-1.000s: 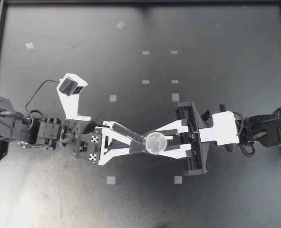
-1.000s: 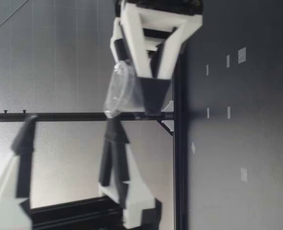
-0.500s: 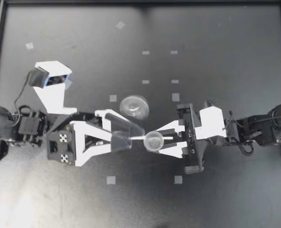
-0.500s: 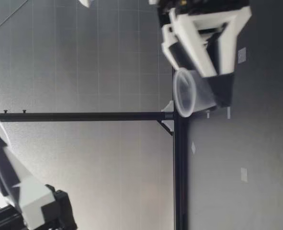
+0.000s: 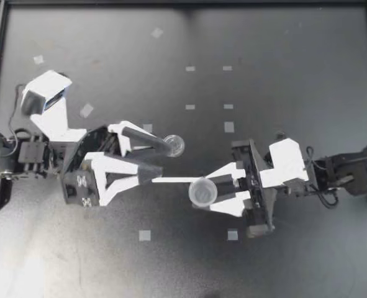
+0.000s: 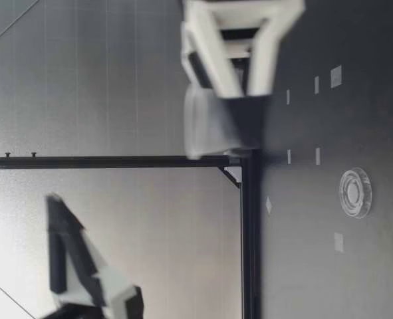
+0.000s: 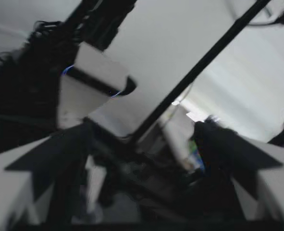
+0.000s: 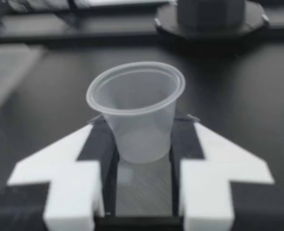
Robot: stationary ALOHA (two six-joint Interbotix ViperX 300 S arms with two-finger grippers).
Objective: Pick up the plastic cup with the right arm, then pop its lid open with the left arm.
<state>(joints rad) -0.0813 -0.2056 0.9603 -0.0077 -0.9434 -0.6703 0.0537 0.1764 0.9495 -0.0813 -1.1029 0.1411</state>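
Clenched on a small clear plastic cup [image 5: 199, 194] with my right gripper [image 5: 207, 192], pressing its lower wall from two sides, mouth up, above the black table [image 5: 295, 74] near the middle. Plainest in the right wrist view: cup [image 8: 138, 110] upright between the fingers [image 8: 98, 144], empty (no liquid, no grains, just bare wall). Probably very light, thin and springy, so easy to dent or to squirt out of a hard squeeze; smooth, hence likely slippery. Best taken low, close to the stiffer base, as gripped here, and gently. Released on my left gripper [image 5: 164, 159]: fingers spread wide, nothing between them. Just beside one fingertip, a round clear plastic lid [image 5: 175, 146] lying on the table, apart from the cup. In the low view, lid [image 6: 354, 193] down on the surface, seemingly flat, below the raised cup. Holds nothing.
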